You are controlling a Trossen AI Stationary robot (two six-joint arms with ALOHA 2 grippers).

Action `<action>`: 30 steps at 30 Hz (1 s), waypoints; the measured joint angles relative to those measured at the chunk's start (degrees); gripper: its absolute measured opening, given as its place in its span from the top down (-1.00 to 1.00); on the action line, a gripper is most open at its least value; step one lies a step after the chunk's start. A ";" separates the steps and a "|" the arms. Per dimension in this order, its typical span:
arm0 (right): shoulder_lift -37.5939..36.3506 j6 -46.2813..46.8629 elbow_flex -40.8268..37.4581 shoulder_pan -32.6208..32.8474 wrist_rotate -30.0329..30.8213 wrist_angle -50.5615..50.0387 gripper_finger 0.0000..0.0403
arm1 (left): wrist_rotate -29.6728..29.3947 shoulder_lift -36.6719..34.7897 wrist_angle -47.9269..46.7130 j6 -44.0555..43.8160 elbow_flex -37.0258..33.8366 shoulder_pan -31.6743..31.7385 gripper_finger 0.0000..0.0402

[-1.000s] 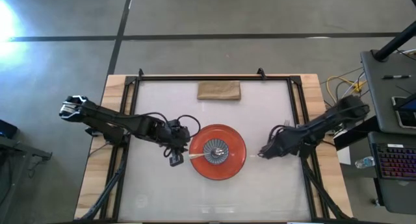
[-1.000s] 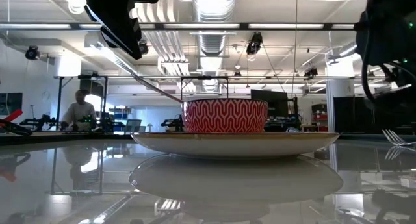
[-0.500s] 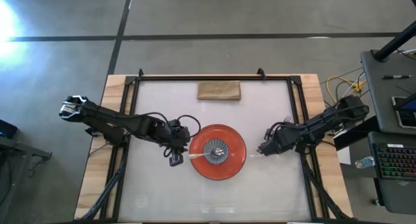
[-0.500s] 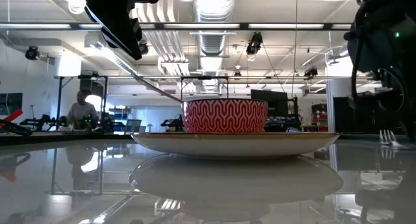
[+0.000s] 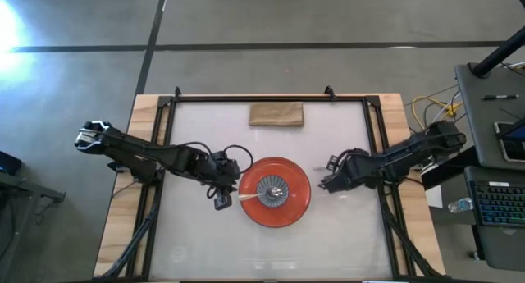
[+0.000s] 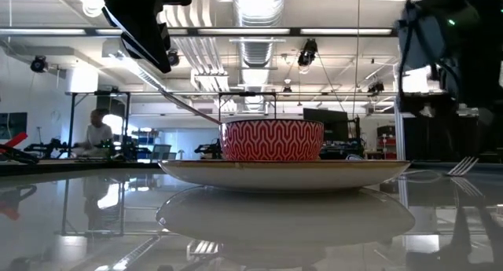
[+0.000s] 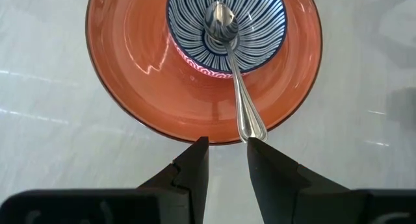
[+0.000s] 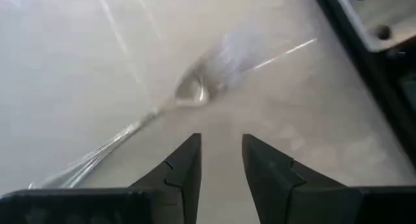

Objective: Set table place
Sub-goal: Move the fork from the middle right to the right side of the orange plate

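Note:
A red plate [image 5: 295, 207] lies on the table [image 5: 197, 242], with a blue-striped bowl [image 5: 273, 187] on it; the bowl's outside is red-patterned [image 6: 271, 140]. A spoon [image 7: 229, 49] rests with its head in the bowl, its handle leaning on the bowl's rim and reaching over the plate's edge. My left gripper [image 7: 227, 141] is open at the plate's left edge [image 5: 232, 193], and the handle's end [image 7: 251, 130] is by one fingertip. A fork [image 8: 175, 97] lies flat on the table right of the plate [image 6: 460, 167]. My right gripper [image 8: 221, 138] is open just above and in front of it [image 5: 325, 184]. My left gripper is open at the spoon handle's free end [image 7: 251, 130], which lies right at one fingertip [image 7: 257, 145]; I cannot tell whether they touch. My right gripper touches nothing.
A folded brown napkin lies near the table's far edge. A thin black frame [image 5: 373, 143] borders the table. A dark desk with a keyboard [image 5: 500, 205] stands beyond the right side. A person [image 6: 96, 133] is far off in the room.
My right gripper has moved a little toward the plate and the table's far edge. In the low view the fork now shows more fully, lying flat on the table. My left gripper, the spoon, the bowl and the plate have kept still.

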 joint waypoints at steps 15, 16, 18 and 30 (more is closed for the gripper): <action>0.07 -9.37 -1.39 -11.07 7.72 6.17 0.48 | -0.07 0.11 -1.50 0.08 0.00 0.39 0.55; 0.25 -11.22 -1.48 -12.14 7.78 7.68 0.48 | -0.09 0.11 -1.57 0.11 0.00 0.40 0.55; 1.00 -15.35 -1.63 -14.34 7.82 11.08 0.48 | -0.11 0.11 -1.60 0.11 0.00 0.62 0.55; 9.31 -37.01 -0.16 -22.84 5.62 27.98 0.48 | -0.07 0.11 -5.28 -0.88 0.00 0.76 0.55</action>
